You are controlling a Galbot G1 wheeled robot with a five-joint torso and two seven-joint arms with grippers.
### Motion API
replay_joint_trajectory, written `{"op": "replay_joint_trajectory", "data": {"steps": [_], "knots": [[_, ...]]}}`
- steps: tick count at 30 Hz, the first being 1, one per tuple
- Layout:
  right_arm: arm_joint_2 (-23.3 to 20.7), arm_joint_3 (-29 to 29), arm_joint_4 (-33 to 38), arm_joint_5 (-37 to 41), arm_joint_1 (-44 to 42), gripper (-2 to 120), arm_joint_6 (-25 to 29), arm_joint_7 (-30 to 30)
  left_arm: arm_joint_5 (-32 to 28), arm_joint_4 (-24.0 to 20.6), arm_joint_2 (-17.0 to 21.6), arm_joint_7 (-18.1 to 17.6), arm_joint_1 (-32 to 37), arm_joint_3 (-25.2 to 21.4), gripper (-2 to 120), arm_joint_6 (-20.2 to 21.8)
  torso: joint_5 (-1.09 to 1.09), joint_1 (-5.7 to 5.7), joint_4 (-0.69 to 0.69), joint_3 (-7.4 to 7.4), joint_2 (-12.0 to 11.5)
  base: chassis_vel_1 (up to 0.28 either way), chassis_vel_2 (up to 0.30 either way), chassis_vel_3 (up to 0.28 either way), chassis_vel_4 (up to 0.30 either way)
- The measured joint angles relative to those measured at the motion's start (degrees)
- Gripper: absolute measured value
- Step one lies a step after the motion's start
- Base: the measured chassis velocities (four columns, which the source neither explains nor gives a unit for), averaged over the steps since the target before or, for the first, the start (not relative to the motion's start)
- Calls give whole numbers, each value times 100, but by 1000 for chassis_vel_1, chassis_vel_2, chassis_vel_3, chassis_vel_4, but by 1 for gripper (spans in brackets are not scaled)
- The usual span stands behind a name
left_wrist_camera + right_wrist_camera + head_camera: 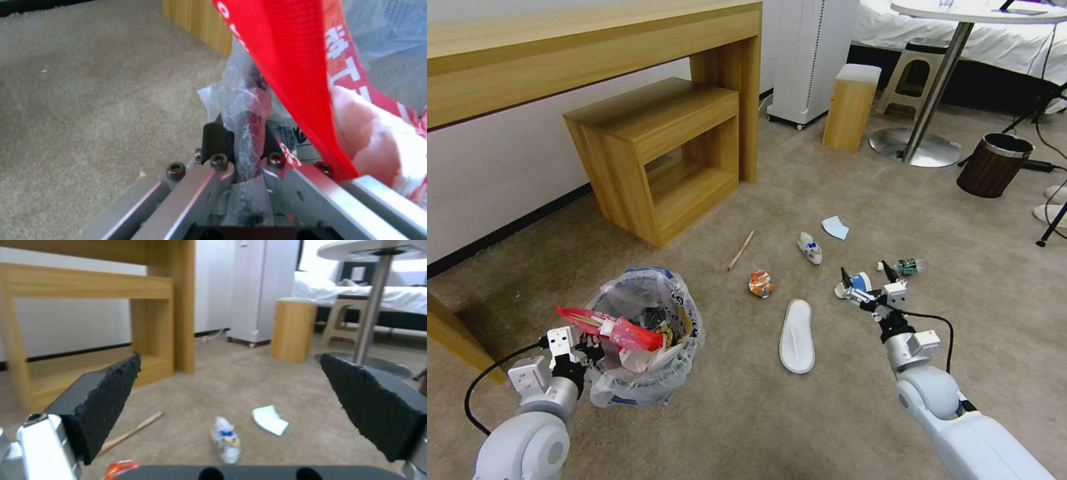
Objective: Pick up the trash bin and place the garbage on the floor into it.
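We've got the left gripper (240,140) clamped on the bin's (644,337) bag rim while the right gripper (231,406) hangs wide open over the carpet, bottle (226,440) just ahead of it, so next we'd lower onto that, probably.

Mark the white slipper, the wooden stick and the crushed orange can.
white slipper (797,335): head view, middle of its sole.
wooden stick (740,251): head view, midway along its shaft.
crushed orange can (761,283): head view, centre of its dented side.
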Motion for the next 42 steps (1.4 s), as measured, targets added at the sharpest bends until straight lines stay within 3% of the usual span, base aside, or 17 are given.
{"op": "replay_joint_trajectory", "data": {"steps": [7,25,42], "knots": [[334,503,91,-87,107,100,-375,274,53,-23,-76,31,-43,-60,0,-29,-1,0,0,0,0,0,0,0,0],[596,1330,438,-323,-250,100,-464,193,16,-76,-66,117,-138,-403,0,-60,-1,0,-1,0,0,0,0,0,0],[1030,1383,456,-907,-574,100,-287,169,15,56,9,154,-174,-414,0,-118,0,0,0,0,0,0,0,0,0]]}}
